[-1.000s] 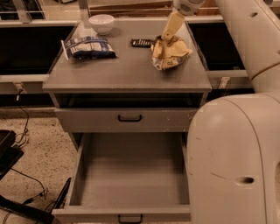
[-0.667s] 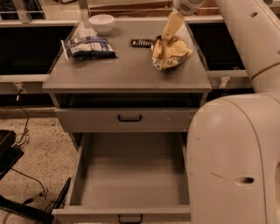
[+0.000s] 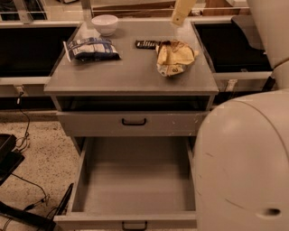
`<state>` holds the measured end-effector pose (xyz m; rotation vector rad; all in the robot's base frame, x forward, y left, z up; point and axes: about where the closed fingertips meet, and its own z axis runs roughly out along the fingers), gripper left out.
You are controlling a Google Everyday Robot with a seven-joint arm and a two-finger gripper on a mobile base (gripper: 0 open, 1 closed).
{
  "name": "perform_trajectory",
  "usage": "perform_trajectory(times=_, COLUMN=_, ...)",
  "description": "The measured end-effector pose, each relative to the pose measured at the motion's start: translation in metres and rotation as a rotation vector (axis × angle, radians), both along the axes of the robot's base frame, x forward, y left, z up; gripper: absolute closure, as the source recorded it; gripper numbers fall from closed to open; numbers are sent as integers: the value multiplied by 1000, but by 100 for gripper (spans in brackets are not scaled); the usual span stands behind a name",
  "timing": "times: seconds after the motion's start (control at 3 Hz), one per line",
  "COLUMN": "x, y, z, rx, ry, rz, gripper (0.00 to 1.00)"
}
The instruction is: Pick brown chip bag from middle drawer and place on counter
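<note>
The brown chip bag (image 3: pixel 174 57) lies crumpled on the counter (image 3: pixel 131 72), at its back right, with mostly its cream-yellow side showing. My gripper (image 3: pixel 181 12) hangs just above and behind the bag at the top edge of the view, apart from it and holding nothing. The middle drawer (image 3: pixel 137 178) is pulled wide open below, its grey floor bare, with its black bar handle (image 3: pixel 134 225) at the bottom edge.
A blue-and-white bag (image 3: pixel 92 48) lies at the counter's back left, with a white bowl (image 3: pixel 104 23) behind it. A small black item (image 3: pixel 146 43) lies left of the chip bag. The upper handled drawer (image 3: pixel 134 122) is shut. My robot's body (image 3: pixel 244 167) fills the right foreground.
My gripper was down on the chip bag's top. It has risen away from it. The bag now lies slumped flat on the counter.
</note>
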<state>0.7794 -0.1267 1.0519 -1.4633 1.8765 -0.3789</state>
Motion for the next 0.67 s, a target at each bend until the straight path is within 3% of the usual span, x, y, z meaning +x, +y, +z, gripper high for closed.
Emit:
perform_trajectory(times=0.33, x=-49, y=-9, z=20, rx=-56, ry=60, rz=-4, gripper=0)
perform_trajectory(times=0.67, x=-94, y=-38, z=34, rx=-64, ry=68, rz=-84, gripper=0)
